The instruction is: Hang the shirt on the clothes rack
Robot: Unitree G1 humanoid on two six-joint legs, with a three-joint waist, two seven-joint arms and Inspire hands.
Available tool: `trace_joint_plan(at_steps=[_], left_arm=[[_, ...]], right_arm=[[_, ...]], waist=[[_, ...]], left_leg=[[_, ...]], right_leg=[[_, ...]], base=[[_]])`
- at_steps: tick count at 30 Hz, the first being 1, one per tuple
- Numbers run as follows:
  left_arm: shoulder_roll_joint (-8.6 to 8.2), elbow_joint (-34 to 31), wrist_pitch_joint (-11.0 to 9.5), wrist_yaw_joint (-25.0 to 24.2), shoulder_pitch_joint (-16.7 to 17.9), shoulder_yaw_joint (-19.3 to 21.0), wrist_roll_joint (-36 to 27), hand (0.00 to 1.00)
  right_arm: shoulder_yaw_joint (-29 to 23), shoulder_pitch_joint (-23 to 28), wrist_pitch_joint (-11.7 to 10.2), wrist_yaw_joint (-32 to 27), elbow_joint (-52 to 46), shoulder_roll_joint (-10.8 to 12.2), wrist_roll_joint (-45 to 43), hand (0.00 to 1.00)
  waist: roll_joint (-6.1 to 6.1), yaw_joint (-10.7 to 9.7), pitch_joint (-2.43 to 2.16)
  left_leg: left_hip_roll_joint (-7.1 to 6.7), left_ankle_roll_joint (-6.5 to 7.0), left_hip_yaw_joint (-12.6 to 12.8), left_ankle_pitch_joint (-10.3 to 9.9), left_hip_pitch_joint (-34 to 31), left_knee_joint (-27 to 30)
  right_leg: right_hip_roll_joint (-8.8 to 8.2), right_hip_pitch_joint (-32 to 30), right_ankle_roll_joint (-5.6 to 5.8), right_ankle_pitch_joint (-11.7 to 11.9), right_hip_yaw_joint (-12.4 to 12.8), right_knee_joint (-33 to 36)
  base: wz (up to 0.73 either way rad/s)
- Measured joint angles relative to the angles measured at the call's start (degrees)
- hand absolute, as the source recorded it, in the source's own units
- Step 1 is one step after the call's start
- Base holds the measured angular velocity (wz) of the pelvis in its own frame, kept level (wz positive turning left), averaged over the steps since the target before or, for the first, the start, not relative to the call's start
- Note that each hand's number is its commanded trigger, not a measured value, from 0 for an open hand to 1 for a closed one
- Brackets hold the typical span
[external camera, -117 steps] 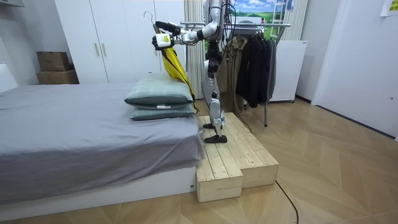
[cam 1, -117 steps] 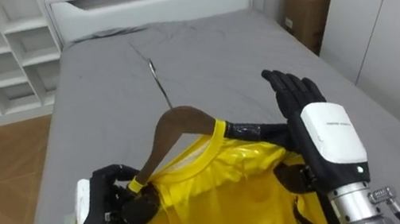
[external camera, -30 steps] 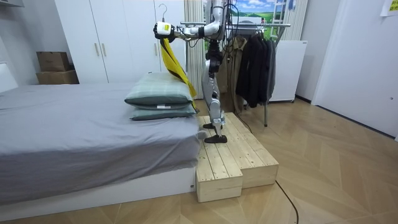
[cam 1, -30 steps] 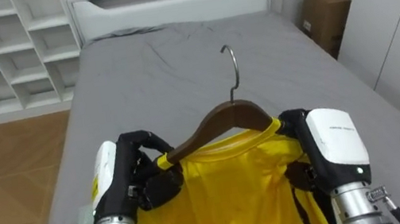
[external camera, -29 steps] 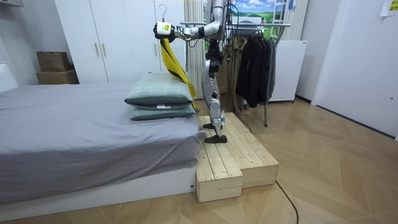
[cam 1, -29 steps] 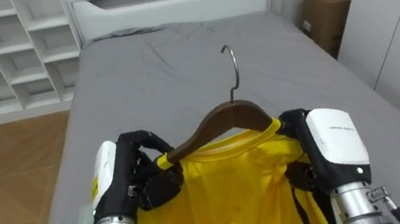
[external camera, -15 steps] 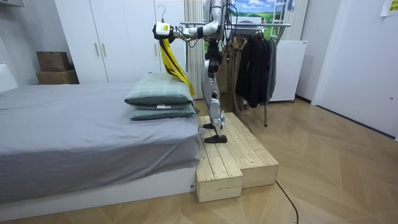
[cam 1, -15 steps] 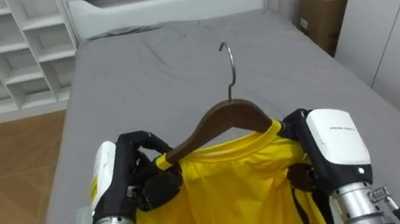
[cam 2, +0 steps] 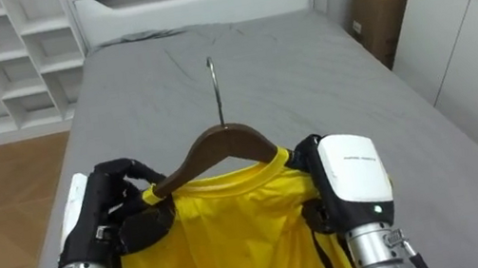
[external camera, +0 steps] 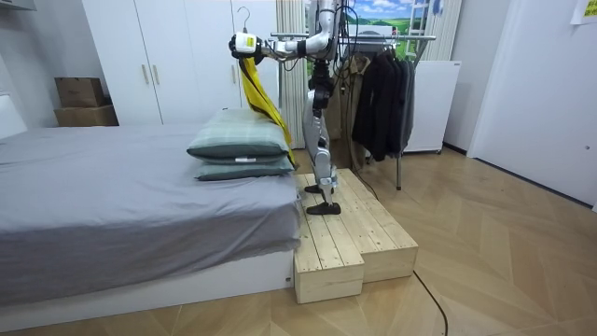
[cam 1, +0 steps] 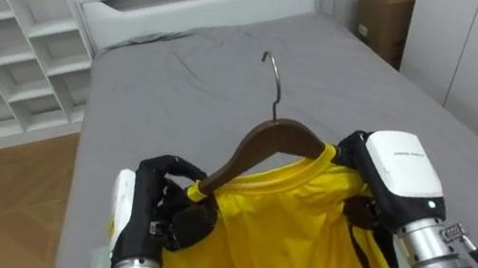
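Left hand and right hand each curl round a shoulder of yellow shirt on wooden hanger, above bed.

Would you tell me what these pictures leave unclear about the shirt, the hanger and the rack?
Yellow shirt: lower part cut off by the eye views' bottom edge.
Hanger: both ends covered by the shirt, one also by the left hand gripping it.
Clothes rack: in the room view, free rail space hidden by the robot and dark coats.

Bright, even indoor light, soft faint shadows, mild sheen on the wooden floor
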Motion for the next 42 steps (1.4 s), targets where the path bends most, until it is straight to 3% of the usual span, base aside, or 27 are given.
trace_joint_plan(at_steps=[10,15,23,42], left_arm=[[0.02,-0.1,-0.3,1.0,0.0,-0.4,-2.3,0.00],[0.08,0.1,-0.3,0.7,0.0,-0.4,-2.3,0.00],[0.52,0.8,-0.3,-0.4,0.0,-0.4,-2.2,0.00],[0.86,1.1,0.5,-7.1,0.0,-0.4,-2.2,0.00]], right_arm=[[0.0,0.0,0.0,0.0,0.4,0.1,-0.2,1.00],[0.0,0.0,0.0,0.1,0.5,0.1,-0.1,1.00],[0.1,0.0,0.1,0.8,0.6,0.0,-0.4,1.00],[-0.1,0.0,0.8,2.0,2.0,-1.1,-0.3,1.00]], waist=[[-0.10,-0.2,0.08],[-0.19,-0.1,0.45],[-0.11,-0.1,0.51],[-0.18,-0.2,0.41]], left_leg=[[-0.02,0.00,-0.1,0.0,0.1,-0.1],[-0.03,0.00,-0.2,0.0,0.0,-0.2],[-0.14,0.00,-0.1,0.0,-0.1,-0.5],[-0.22,0.03,-0.1,0.0,0.2,-0.6]], right_leg=[[-0.03,-0.1,-0.01,-0.1,-0.1,0.1],[-0.07,-0.1,-0.02,-0.1,-0.3,0.1],[-0.16,-0.1,0.02,-0.2,-0.2,0.0],[-0.34,-0.2,0.03,-0.2,-0.5,0.1]], base=[[0.00],[0.00],[0.00],[0.00]])
